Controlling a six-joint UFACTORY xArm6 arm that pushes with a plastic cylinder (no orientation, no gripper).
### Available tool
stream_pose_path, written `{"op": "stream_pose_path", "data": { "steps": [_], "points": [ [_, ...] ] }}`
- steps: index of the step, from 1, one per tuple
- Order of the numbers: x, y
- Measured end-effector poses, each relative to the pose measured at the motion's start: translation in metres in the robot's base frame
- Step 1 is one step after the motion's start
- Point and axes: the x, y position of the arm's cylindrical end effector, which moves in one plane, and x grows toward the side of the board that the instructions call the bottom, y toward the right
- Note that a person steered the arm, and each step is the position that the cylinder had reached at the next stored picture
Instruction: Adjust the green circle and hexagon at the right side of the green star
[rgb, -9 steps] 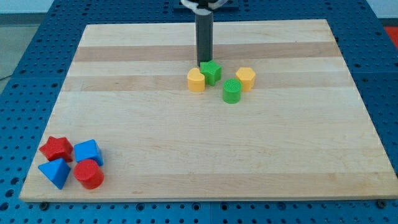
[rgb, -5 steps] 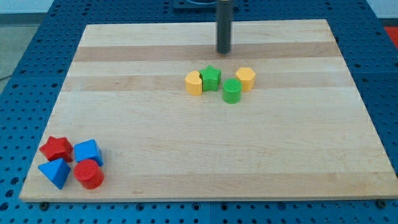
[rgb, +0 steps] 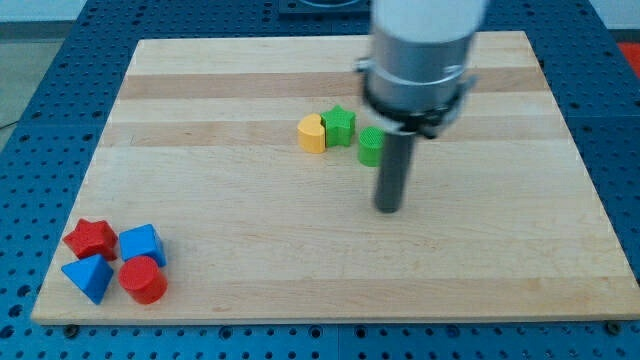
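The arm's blurred grey body (rgb: 418, 55) fills the far centre-right of the frame above a pale wooden bench (rgb: 250, 240), with the dark rod dropping from it to my tip (rgb: 387, 209), which sits on bare wood near of the middle cluster of blocks. This rig carries no jaws, so there is nothing to open, close or grip with; the rod alone meets the board.

The green star (rgb: 339, 124) stands at the far middle of the bench, touching or just beside a yellow block (rgb: 313, 132) on its left, whose shape looks rounded on one side. The green circle (rgb: 370, 146), a ribbed cylinder, lies just to the right of the star and slightly nearer; its right edge is covered by the rod. My tip is near of that cylinder and a little to its right, apart from it. The hexagon named in the task cannot be made out here, as the arm's body blocks the spot to the right of the star.

Well apart, at the near left corner, four blocks huddle together: a red star (rgb: 91, 238), a blue cube-like block (rgb: 141, 244), a blue triangular block (rgb: 88, 276) and a red cylinder (rgb: 143, 280).
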Motion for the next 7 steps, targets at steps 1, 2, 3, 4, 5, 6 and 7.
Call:
{"op": "stream_pose_path", "data": {
  "steps": [1, 2, 3, 4, 5, 6, 7],
  "points": [
    [-0.01, -0.072],
    [-0.041, -0.096],
    [-0.056, -0.088],
    [-0.056, -0.057],
    [-0.056, -0.032],
    [-0.059, -0.015],
    [-0.059, 0.007]
  ]
}}
